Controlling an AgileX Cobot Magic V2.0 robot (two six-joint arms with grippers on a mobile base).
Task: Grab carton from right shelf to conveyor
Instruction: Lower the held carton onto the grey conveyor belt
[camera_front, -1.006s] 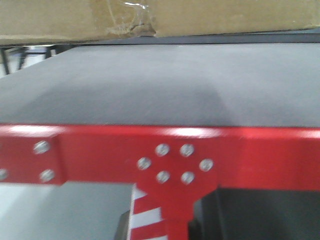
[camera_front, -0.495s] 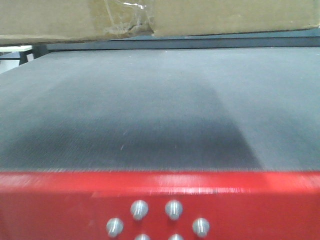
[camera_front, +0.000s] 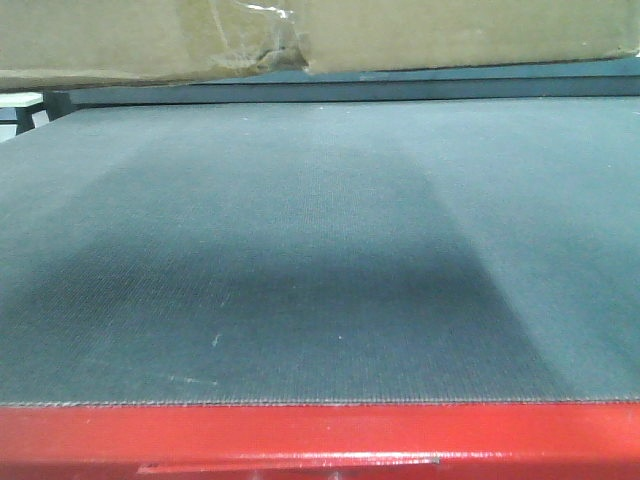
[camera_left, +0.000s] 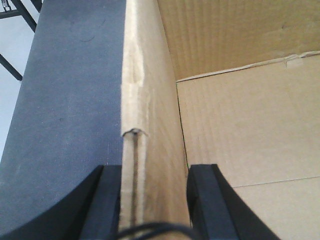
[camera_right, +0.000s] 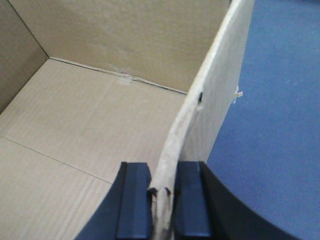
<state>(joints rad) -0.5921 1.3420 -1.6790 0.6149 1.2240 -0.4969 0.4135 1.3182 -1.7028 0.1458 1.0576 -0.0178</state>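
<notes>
The open carton (camera_front: 450, 35) hangs over the conveyor (camera_front: 320, 250), its lower edge along the top of the front view and its shadow on the belt. The left hand (camera_left: 154, 175) pinches the carton's left wall between black fingers. The right hand (camera_right: 162, 172) likewise clamps the right wall.
</notes>
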